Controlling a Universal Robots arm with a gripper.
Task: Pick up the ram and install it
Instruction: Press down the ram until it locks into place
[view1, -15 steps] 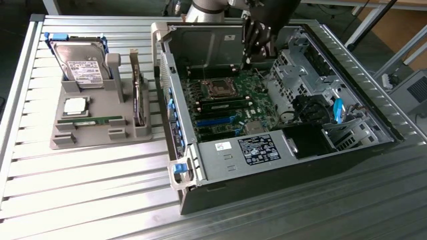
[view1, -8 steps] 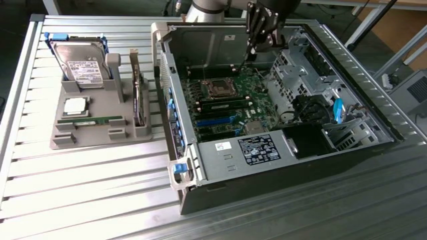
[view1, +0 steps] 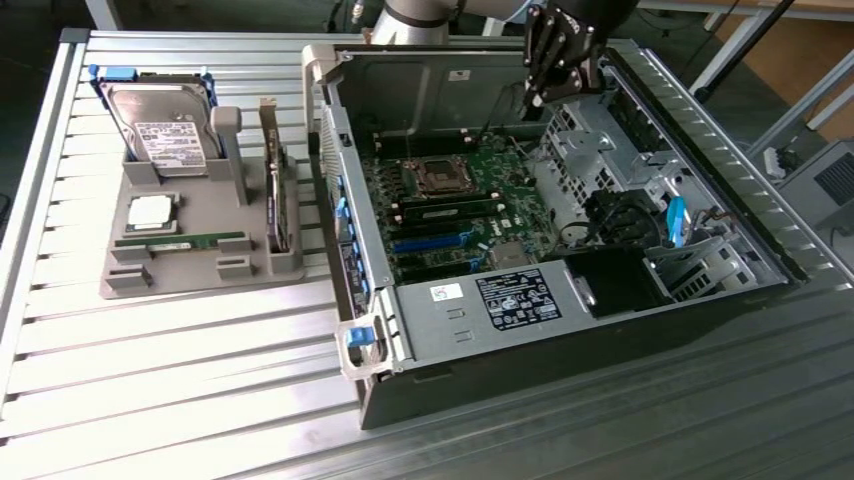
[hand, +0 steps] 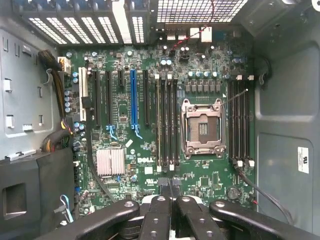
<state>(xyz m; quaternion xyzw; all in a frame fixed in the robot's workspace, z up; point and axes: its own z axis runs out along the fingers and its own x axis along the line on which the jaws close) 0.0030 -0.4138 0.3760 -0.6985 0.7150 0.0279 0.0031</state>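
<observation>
The slatted metal counter (view1: 174, 350) carries an open desktop computer case (view1: 561, 330), its motherboard (view1: 454, 215) exposed. At the case's nine o'clock in the exterior view sits a grey parts holder (view1: 200, 250) with a hard drive (view1: 160, 125) upright. Up at the case's twelve o'clock the arm's fingers (view1: 558, 75) hover, and in the wrist view they look pressed together, grasping nothing. The ram (view1: 180, 241) stands on its long edge in the holder, well apart from them.
</observation>
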